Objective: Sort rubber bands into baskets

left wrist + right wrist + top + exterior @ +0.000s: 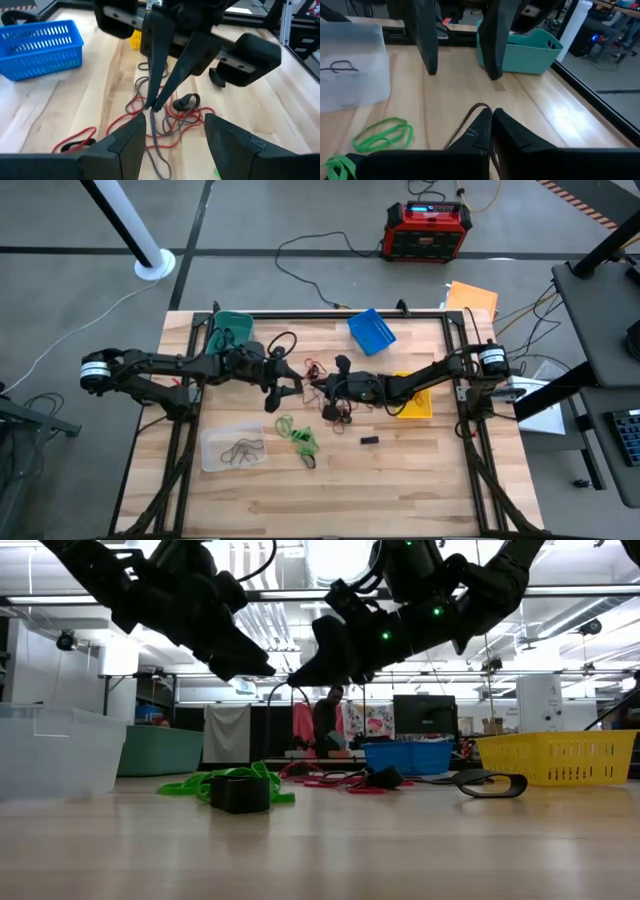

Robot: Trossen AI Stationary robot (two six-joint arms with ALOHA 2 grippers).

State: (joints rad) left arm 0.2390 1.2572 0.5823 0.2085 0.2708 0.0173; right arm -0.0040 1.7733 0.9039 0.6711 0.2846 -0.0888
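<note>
Red rubber bands (180, 120) lie tangled at the table's middle, and green ones (297, 435) lie nearer the front. My right gripper (152, 106) hangs above the red pile, shut on a dark brown band (156, 142). My left gripper (175, 127) faces it closely from the left. It is open, with one finger on either side of the hanging band, touching nothing. The teal basket (232, 328) and the blue basket (371, 330) stand at the far edge. The yellow basket (418, 402) sits under my right arm. The clear basket (233, 448), front left, holds dark bands. My right gripper pinches the dark brown band's top end (151, 111) between its two fingertips. The fingers slant down from the table's right side. The band hangs slack below them as a long thin loop, and its lower part (159, 160) reaches down to the red pile.
A small black block (369, 440) lies in front of the right arm. One black band (184, 101) rests among the red ones. Bare wood lies along the near edge. A person stands in the room behind the table.
</note>
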